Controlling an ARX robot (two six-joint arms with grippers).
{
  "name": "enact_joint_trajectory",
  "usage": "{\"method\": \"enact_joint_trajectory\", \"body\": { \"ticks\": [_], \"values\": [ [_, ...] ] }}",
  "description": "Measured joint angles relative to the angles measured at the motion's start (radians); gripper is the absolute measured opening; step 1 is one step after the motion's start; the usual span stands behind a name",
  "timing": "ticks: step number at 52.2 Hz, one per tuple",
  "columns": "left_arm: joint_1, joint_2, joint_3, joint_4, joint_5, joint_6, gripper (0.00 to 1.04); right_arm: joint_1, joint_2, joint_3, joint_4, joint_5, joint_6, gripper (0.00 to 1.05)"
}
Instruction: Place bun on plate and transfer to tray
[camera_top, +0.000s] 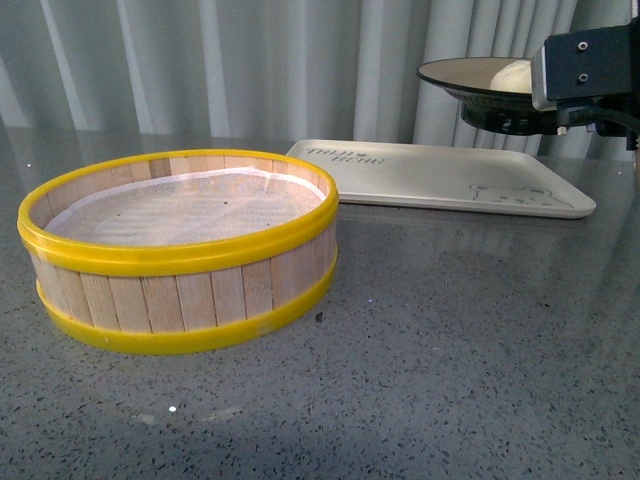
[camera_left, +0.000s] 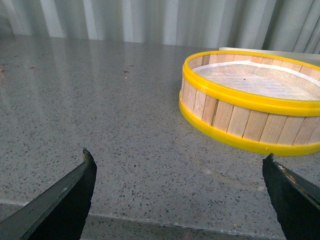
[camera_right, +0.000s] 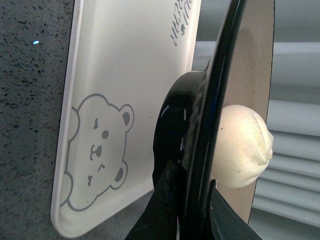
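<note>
Grey speckled stone forms the table (camera_top: 450, 390), which fills the foreground. Closest on it, towards the left, stands one round steamer basket (camera_top: 180, 260) of pale wooden slats, bound by two yellow hoops, one at the top and one at the base. Its floor is lined with white mesh.

The left gripper (camera_left: 179, 165) sits low over the bare stone on the near side of that basket. Its two dark fingers (camera_left: 70, 197) are spread wide apart with nothing between them.

Behind the basket and to the right lies one cream-white tray (camera_top: 440, 180), flat on the table. It has dark lettering (camera_top: 335, 155) at its far left corner, and the right wrist view shows a single outlined bear (camera_right: 97, 145) at its other end.

Higher up at the right, one plate (camera_top: 480, 98) with a black rim and a tan inside hangs in the air, clear of the tray and over its far right part. The right gripper (camera_right: 192, 215) is clamped on the plate's rim, with a finger on each face. One off-white bun (camera_right: 240, 147) rests on the plate's tan inside, close to the gripped edge. In the front view only its top shows above the rim.

Pale pleated curtains (camera_top: 250, 60) hang at the very back.
</note>
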Motion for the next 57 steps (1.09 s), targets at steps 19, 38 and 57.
{"method": "enact_joint_trajectory", "body": {
  "ticks": [19, 38, 57],
  "values": [
    [0.0, 0.0, 0.0, 0.0, 0.0, 0.0, 0.98, 0.004, 0.221, 0.271, -0.115, -0.015, -0.063, 0.03],
    [0.0, 0.0, 0.0, 0.0, 0.0, 0.0, 0.98, 0.018, 0.32, 0.374, -0.163, -0.016, -0.055, 0.03],
    [0.0, 0.0, 0.0, 0.0, 0.0, 0.0, 0.98, 0.02, 0.339, 0.377, -0.159, -0.023, -0.039, 0.03]
  ]
}}
